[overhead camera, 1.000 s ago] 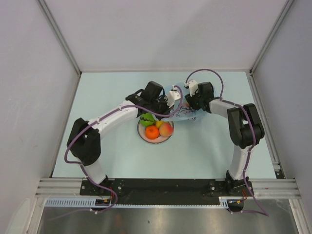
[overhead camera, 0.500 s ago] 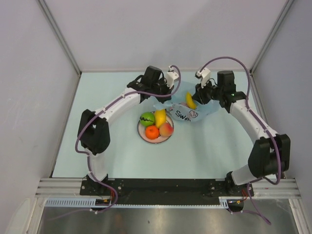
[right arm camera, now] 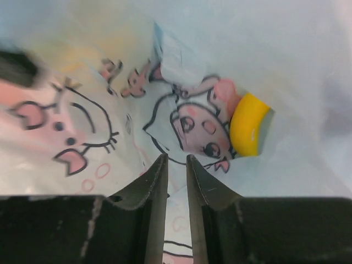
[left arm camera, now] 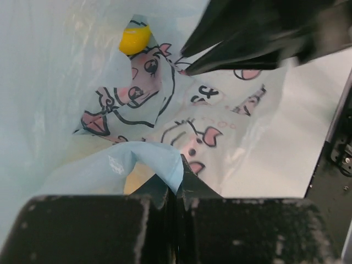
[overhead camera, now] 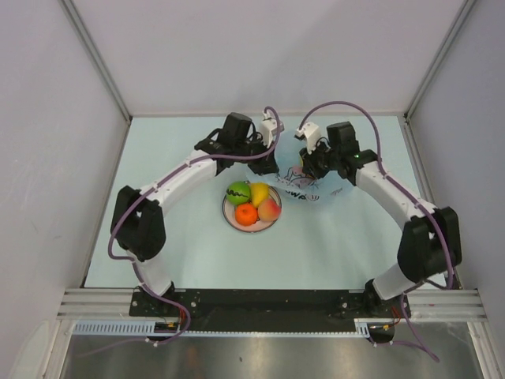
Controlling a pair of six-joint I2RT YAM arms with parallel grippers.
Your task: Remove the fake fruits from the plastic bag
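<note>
Left fingers [left arm camera: 193, 190] clamp a fold of the bag [overhead camera: 304, 193], right fingers [right arm camera: 152, 187] hold none of it; it lies just right of the plate [overhead camera: 229, 215], open table [overhead camera: 355, 245] beyond. The yellow fruit [right arm camera: 248, 132], bare before, now sits among the folds.

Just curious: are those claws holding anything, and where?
The left gripper pinches a fold of the plastic bag. The right gripper holds nothing.

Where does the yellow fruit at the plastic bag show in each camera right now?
Top external: only a sliver of yellow, at the right gripper's left edge.
Left wrist: yellow fruit, upper left.
Right wrist: yellow fruit, right of centre.
Shared landmark: the pink pig face printed beside it, in both wrist views.
</note>
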